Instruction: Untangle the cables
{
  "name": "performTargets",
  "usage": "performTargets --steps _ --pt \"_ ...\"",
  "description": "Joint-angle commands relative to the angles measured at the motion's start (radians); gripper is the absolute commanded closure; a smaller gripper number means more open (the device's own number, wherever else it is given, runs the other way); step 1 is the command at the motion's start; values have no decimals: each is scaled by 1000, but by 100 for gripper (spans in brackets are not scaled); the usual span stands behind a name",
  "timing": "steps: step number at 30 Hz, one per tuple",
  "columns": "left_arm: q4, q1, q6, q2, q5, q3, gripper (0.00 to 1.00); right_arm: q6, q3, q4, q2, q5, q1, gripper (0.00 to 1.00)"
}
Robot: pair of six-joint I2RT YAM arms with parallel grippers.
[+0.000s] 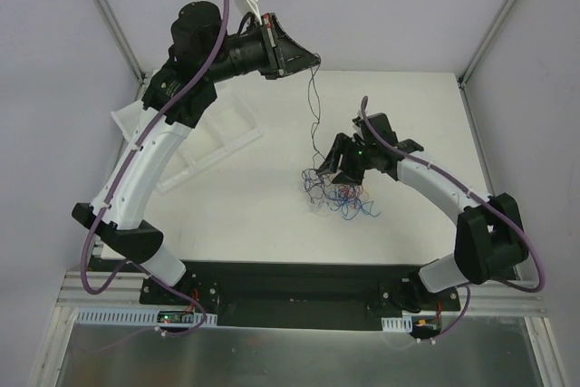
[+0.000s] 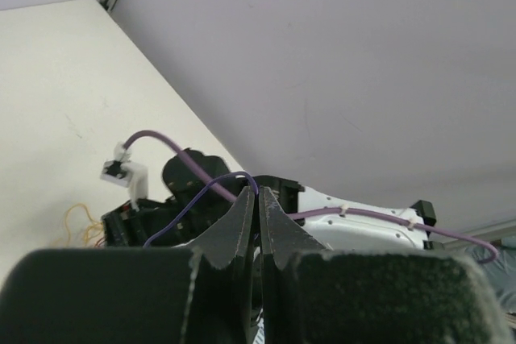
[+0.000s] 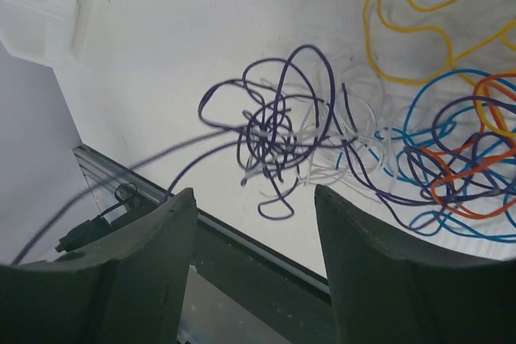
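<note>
We see the left gripper [image 1: 306,59] raised high over the far side of the table [image 1: 245,215], jaws clenched on one thin dark cable [image 1: 314,106]. In its wrist view the strand loops right into the pinched tips. The height makes sense to us: it draws that strand up out of the heap so it can slide free. The other cables [image 1: 340,192] lie in a knotted pile on the table, right of centre — purple, blue, orange, yellow and white loops crossing one another. The right gripper [image 3: 254,199] hovers low just over that pile, jaws apart and holding nothing — placed, we reckon, to pin or pick at the knot. The white tray [image 1: 213,138] lies off to the left, apart from the wires
</note>
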Motion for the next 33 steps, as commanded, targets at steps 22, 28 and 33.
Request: performTargets --steps 22,28,33 --pt "-5 16 364 -267 -390 237 100 -179 240 -372 315 638 -242 59" --pt "-55 21 309 -325 -434 -31 100 -347 251 -412 203 523 -254 50" --pt "-88 79 272 -322 -432 -183 100 -362 176 -420 16 414 -236 46"
